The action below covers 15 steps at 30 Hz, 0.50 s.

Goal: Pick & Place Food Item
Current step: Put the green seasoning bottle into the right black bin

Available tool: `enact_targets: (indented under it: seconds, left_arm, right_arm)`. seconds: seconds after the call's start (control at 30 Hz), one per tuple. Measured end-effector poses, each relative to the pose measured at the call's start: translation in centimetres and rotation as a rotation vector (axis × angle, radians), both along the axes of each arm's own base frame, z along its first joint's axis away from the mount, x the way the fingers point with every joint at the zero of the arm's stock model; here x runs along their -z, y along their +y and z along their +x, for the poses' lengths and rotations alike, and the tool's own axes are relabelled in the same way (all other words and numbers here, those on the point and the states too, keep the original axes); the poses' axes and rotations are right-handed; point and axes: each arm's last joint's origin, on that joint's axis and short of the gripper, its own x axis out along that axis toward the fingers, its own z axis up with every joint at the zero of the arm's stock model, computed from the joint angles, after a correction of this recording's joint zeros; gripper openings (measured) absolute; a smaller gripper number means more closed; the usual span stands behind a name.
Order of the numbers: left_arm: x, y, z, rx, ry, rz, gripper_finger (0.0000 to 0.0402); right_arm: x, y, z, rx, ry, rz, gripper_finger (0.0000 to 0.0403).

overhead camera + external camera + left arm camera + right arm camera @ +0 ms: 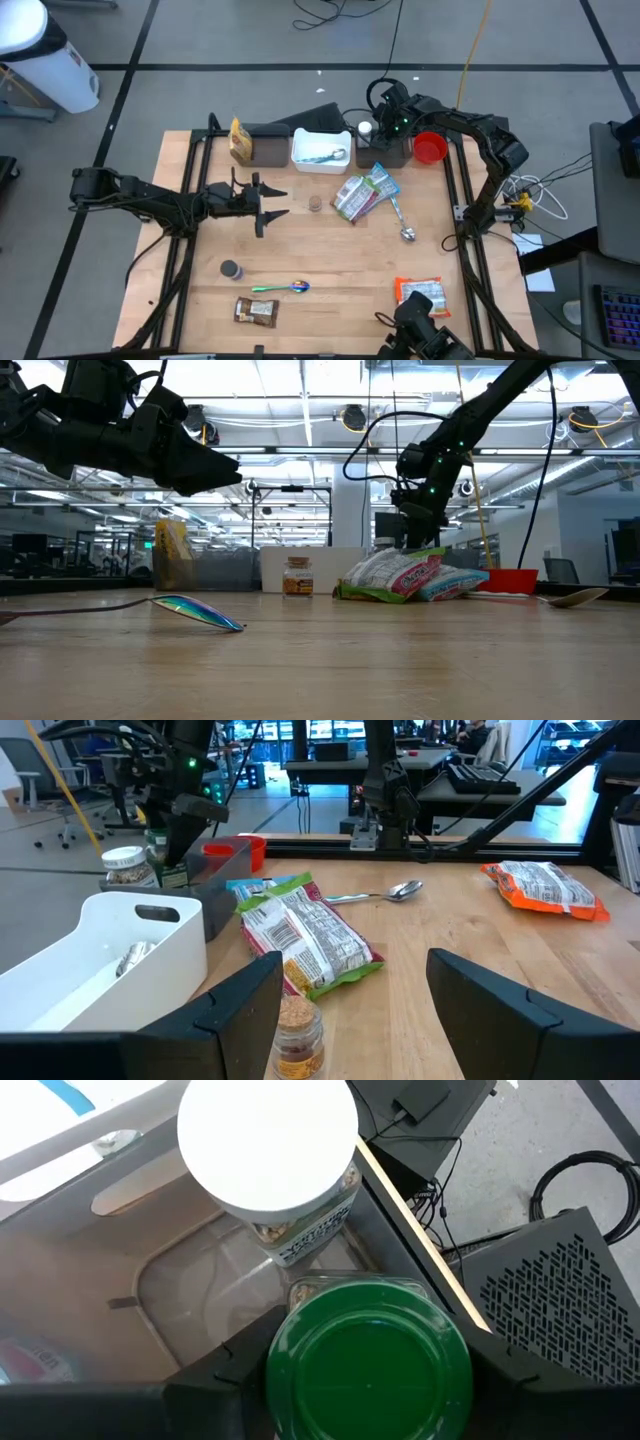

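- Right gripper (368, 1365) clamped on green-lidded jar (368, 1360), inside the dark bin (385, 152) at the table's far edge, beside a white-lidded jar (268, 1145).
- Placement looks nearly done; release remains.
- Left gripper (268, 203) open, empty, above mid-table.

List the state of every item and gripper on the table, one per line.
Left gripper: open, empty, hovering above the table.
Right gripper: jaws around the green-lidded jar in the dark bin.
White-lidded jar: upright, closed.
Small spice jar: upright, capped.
Green snack bag: lying flat.
White bin: holds a utensil.
Metal spoon: lying on the table.
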Motion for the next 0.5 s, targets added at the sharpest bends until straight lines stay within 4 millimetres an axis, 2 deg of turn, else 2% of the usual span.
enact_targets:
  seconds: [0.23, 0.5]
  left_arm:
    - [0.0, 0.0, 0.0, 0.0, -0.001, -0.001, 0.0257]
    - [0.0, 0.0, 0.0, -0.001, -0.001, -0.003, 0.0257]
  right_arm:
    - [1.2, -0.5, 0.1, 0.002, 0.02, 0.028, 0.0192]
    - [1.3, -0.6, 0.2, -0.003, 0.017, 0.018, 0.0193]
